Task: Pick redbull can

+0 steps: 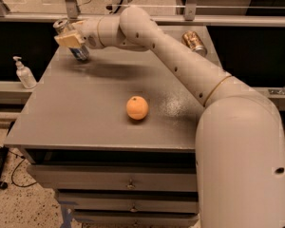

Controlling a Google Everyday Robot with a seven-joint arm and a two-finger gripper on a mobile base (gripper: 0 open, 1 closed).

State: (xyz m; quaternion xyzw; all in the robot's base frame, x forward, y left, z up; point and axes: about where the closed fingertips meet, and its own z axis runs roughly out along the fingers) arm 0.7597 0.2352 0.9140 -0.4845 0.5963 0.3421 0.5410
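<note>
The redbull can (80, 52), slim with a blue lower part and a silver top, is at the back left corner of the grey table (85, 113). It leans with its top toward the left. My gripper (70, 38) is closing around its middle, and a tan finger pad (68, 39) covers the can's side. My arm reaches in from the lower right, across the table.
An orange (137, 107) sits mid-table. A gold-bronze can (194, 42) lies on its side at the back right. A white pump bottle (23, 73) stands on a ledge left of the table. A rail and posts run behind it, drawers below.
</note>
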